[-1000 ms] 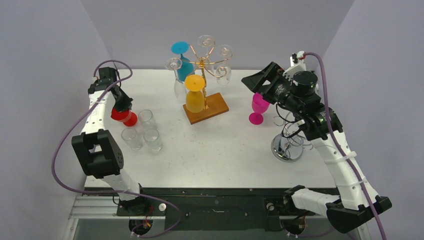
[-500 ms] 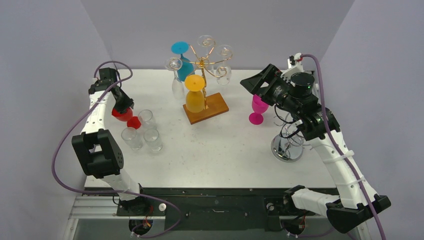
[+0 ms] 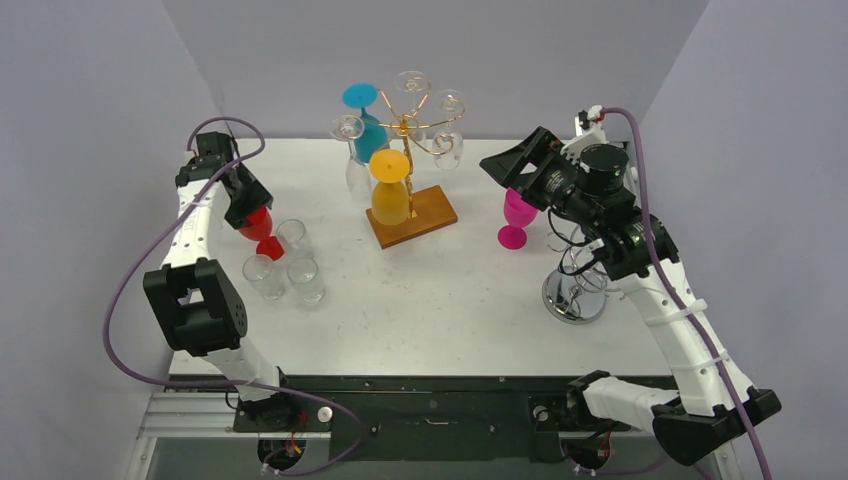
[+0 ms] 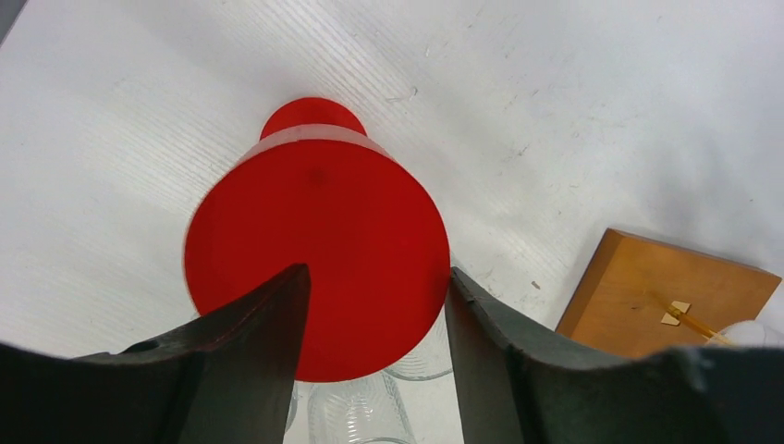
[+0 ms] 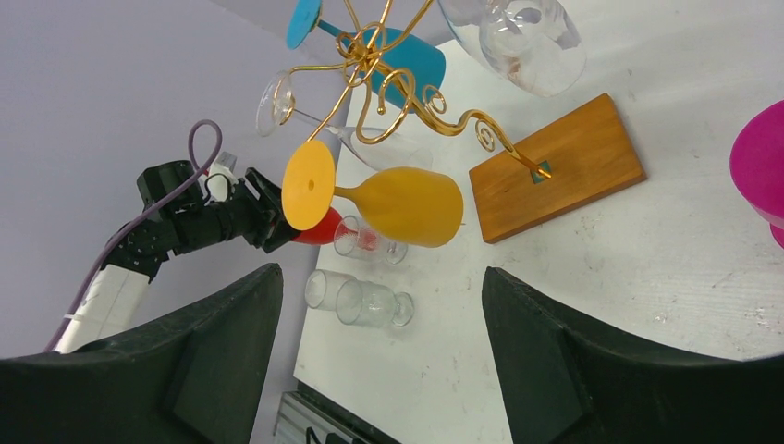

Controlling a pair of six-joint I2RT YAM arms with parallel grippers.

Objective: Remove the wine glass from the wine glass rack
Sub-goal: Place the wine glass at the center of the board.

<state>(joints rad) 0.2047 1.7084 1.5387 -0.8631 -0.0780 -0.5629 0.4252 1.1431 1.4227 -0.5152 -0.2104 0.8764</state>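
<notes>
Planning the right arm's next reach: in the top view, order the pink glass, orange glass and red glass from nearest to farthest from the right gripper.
From the right gripper:
1. Pink glass, right side, just beside it.
2. Orange glass, centre, hanging on the wine glass rack.
3. Red glass, far left.
</notes>
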